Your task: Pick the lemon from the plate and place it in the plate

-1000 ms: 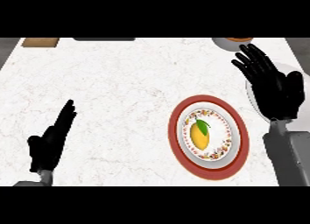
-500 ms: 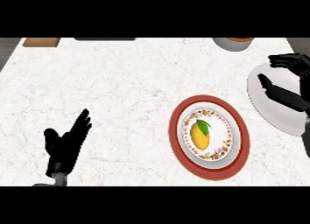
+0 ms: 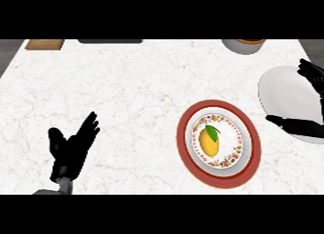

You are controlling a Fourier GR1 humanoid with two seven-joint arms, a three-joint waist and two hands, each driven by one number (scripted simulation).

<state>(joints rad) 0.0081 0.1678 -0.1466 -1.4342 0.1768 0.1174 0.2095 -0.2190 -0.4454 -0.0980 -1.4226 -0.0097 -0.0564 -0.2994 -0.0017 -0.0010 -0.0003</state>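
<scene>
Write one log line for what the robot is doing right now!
lemon: lying on patterned plate | right hand: open over white plate, not holding anything | left hand: open, resting lower left

Yellow-orange lemon [image 3: 210,141] with a green leaf at its top, lying upright-long in the left half of a white flower-rimmed plate [image 3: 234,157], lower right of the frame, plain white plate [image 3: 286,98] at the right edge, apart from it
</scene>
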